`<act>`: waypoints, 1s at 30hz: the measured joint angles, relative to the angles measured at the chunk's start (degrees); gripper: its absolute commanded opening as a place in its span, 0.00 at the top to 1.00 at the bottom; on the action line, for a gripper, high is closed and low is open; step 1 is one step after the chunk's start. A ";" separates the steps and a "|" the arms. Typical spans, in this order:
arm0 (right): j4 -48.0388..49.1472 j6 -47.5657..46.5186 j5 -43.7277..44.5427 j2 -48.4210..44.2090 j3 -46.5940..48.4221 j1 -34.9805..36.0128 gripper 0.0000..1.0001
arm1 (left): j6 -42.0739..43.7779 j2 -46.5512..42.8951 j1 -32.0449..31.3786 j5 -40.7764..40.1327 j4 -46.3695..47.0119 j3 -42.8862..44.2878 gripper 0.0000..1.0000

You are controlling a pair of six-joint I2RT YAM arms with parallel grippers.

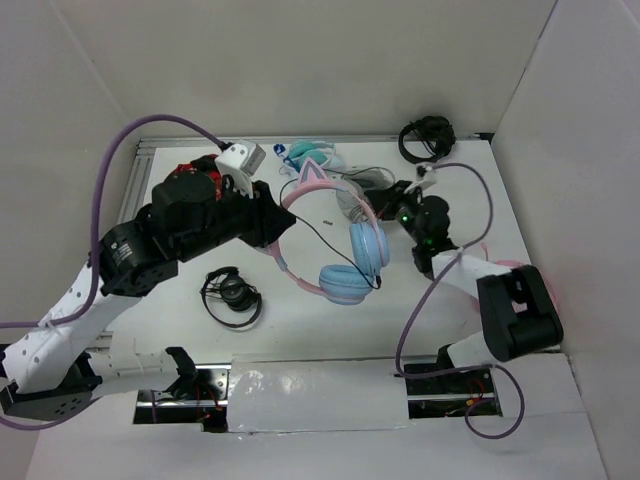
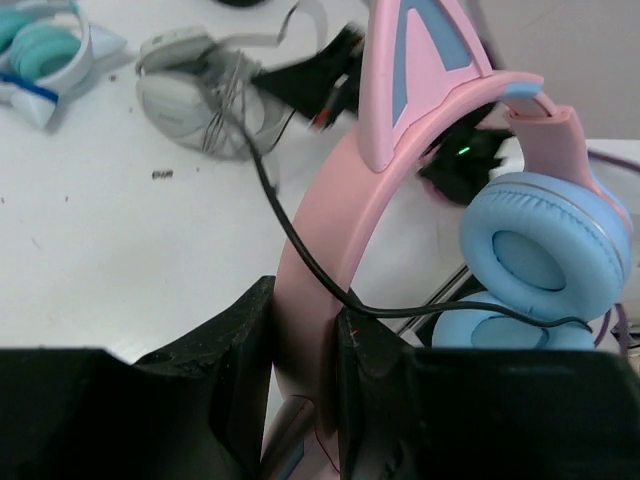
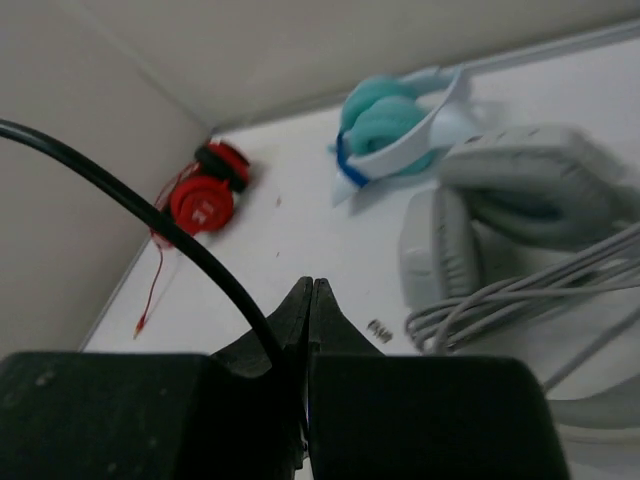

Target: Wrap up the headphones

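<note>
- Left wrist view: left gripper [image 2: 305,395] is clamped on the pink headband [image 2: 320,260] of the headphones [image 2: 545,240]. One finger sits on each side, low on the arc. The blue cups hang off to the right; they don't rest on the table [image 2: 90,250].
- Thin black cable [image 2: 262,180] crosses the band just above the fingers [image 2: 235,370], touching it, then runs up toward the grey headphones [image 2: 190,100].
- Right wrist view: right gripper [image 3: 309,305] is fully closed, jaws meeting. The cable runs into the seam between them and looks pinched there.
- Top view: headphones hang in the air over mid-table, between the two grippers.
- Handling, my guess: light overall. The band is stiff but springy and its plastic a bit slick, so the band is the right hold. The cups swivel and the cat ears could snap.
- The cable is limp and thin and slips easily, so it needs a firm pinch and tension while winding.
- Far side: teal-and-white headphones [image 2: 40,50] and red headphones [image 3: 205,195] lie near the back wall, well apart.
</note>
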 measured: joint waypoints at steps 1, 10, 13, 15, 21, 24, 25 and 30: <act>-0.72 0.39 0.00 -2.08 -0.02 -2.40 1.00 | -0.68 -0.31 0.35 -0.04 0.61 -1.86 1.00; -11.63 2.27 -3.96 -7.06 0.26 -19.52 1.00 | -3.80 -1.97 2.91 1.81 2.60 -10.64 1.00; -13.81 2.64 -6.27 -6.45 0.26 -22.27 1.00 | -3.82 -3.06 2.93 2.25 3.02 -11.02 1.00; -14.67 2.62 -8.00 -5.70 0.26 -22.29 1.00 | -3.82 -3.52 2.93 2.73 3.72 -11.02 1.00; -18.03 2.58 -11.10 -5.18 -1.27 -20.76 1.00 | -3.82 -3.87 3.32 2.01 5.84 -10.99 1.00; -19.80 2.38 -9.99 -8.17 -5.81 -19.34 1.00 | -3.93 -1.99 6.23 1.31 5.35 -9.90 1.00; -20.96 2.29 -9.40 -9.75 -7.61 -18.73 1.00 | -3.96 -0.79 8.00 0.98 5.29 -9.03 1.00; -26.91 1.46 -6.91 -18.69 -12.24 -16.76 1.00 | -5.40 5.95 20.46 1.84 5.07 -6.25 1.00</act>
